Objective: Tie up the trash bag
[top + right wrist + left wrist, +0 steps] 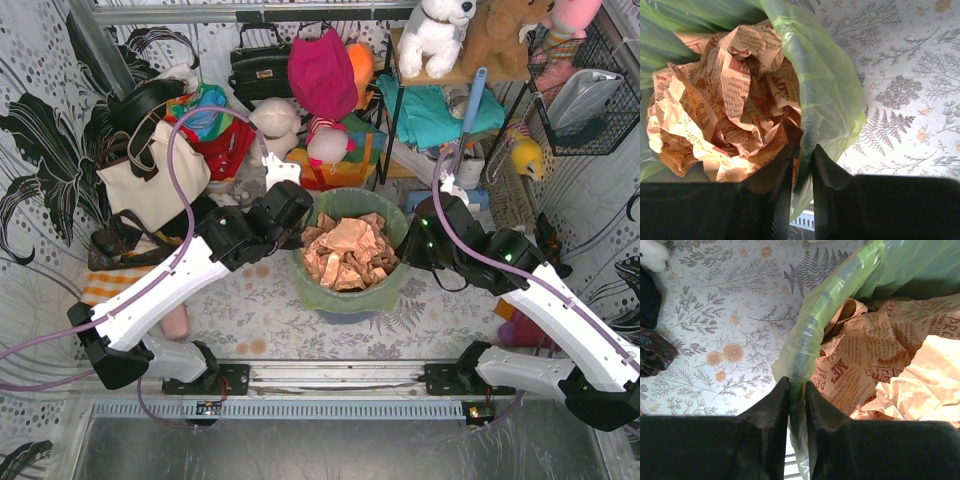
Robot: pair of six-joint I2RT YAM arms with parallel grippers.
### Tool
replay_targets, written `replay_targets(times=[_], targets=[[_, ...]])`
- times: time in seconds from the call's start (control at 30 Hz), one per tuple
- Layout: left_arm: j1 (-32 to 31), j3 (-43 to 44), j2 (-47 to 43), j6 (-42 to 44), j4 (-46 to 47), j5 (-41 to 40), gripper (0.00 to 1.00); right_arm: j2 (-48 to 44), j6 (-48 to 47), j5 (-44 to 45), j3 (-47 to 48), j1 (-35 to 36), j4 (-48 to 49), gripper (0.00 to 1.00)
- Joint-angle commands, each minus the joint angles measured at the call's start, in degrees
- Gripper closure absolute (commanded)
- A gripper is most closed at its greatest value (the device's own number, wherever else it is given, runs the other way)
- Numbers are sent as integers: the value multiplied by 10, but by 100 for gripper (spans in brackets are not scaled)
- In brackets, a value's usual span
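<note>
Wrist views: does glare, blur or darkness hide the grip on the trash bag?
Left wrist: trash bag rim sharp and visibly pinched, paper blown out at right, left pincer a dark featureless mass. Right wrist: right pincer equally underexposed, paper glaring lower left. Top external: evenly lit, sharp.

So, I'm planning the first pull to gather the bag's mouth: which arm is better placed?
Probably right: the right gripper pinches a loose fold of the trash bag; the left gripper holds taut film.
</note>
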Motion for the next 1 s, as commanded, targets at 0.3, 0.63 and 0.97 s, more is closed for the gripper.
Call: replay_targets(times=[0.3, 0.63, 0.97], targets=[[-24, -7, -51, -31, 135, -48, 41, 39, -62, 34, 89, 23, 66, 41], [-18, -68, -136, -97, 105, -132, 40, 55, -135, 120, 147, -8, 27, 28], [-1, -281, -241, -265, 149, -19, 46, 48, -188, 29, 99, -139, 34, 29]])
